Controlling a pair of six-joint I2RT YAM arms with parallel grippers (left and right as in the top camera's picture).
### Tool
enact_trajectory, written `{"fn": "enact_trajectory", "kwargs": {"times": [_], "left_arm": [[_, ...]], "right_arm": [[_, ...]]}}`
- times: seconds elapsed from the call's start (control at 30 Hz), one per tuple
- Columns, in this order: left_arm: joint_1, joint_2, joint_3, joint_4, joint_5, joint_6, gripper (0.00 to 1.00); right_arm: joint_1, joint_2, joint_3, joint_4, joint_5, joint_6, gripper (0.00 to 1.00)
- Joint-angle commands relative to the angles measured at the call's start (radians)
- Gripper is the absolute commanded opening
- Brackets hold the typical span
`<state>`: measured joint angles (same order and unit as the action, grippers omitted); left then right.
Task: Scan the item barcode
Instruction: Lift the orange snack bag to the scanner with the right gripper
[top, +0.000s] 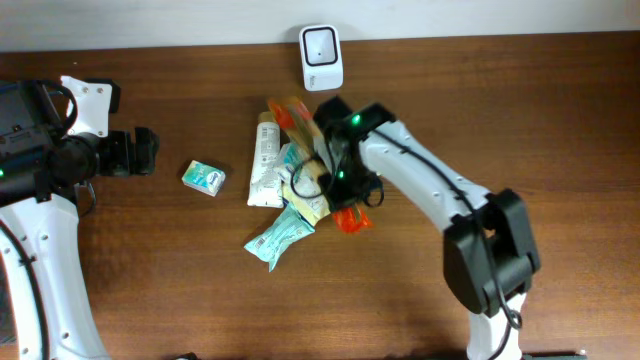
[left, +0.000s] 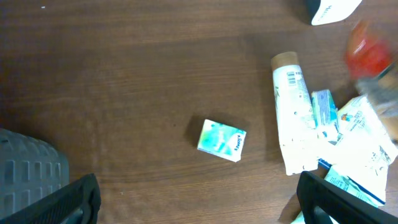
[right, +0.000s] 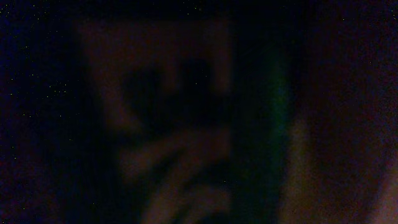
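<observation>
A pile of packaged items lies mid-table: a white tube (top: 266, 160) (left: 293, 118), a teal pouch (top: 278, 238), a white-and-yellow packet (top: 306, 203) and an orange pack (top: 350, 220). A small teal-and-white box (top: 204, 178) (left: 222, 140) lies apart to the left. The white scanner (top: 321, 57) stands at the table's back edge. My right gripper (top: 326, 180) is lifting an item from the pile, its fingers hidden by the wrist; the right wrist view is almost black. My left gripper (top: 148, 152) (left: 199, 208) hovers open left of the small box, holding nothing.
A red blurred item (left: 370, 53) shows at the left wrist view's right edge. The right arm (top: 430, 185) reaches across from the front right. Bare wood surrounds the pile; the table's back edge runs along the wall behind the scanner.
</observation>
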<state>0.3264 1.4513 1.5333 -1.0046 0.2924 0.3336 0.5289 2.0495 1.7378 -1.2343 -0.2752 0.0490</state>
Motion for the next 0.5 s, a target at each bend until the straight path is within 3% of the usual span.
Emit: {"fn": "enact_trajectory", "kwargs": {"times": [0.0, 0.13, 0.27, 0.4, 0.47], "left_arm": [[-0.003, 0.002, 0.002, 0.001, 0.015, 0.012, 0.99], [-0.003, 0.002, 0.002, 0.001, 0.015, 0.012, 0.99], [-0.003, 0.002, 0.002, 0.001, 0.015, 0.012, 0.99], [-0.003, 0.002, 0.002, 0.001, 0.015, 0.012, 0.99], [-0.003, 0.002, 0.002, 0.001, 0.015, 0.012, 0.99]], "right_arm": [[-0.094, -0.143, 0.140, 0.037, -0.383, -0.169, 0.04], [-0.209, -0.143, 0.146, 0.161, -0.907, -0.229, 0.04], [-0.262, -0.143, 0.146, 0.226, -1.193, -0.229, 0.04], [-0.262, -0.143, 0.146, 0.257, -1.161, -0.215, 0.04], [-0.257, -0.143, 0.146, 0.267, -0.846, -0.086, 0.04]]}}
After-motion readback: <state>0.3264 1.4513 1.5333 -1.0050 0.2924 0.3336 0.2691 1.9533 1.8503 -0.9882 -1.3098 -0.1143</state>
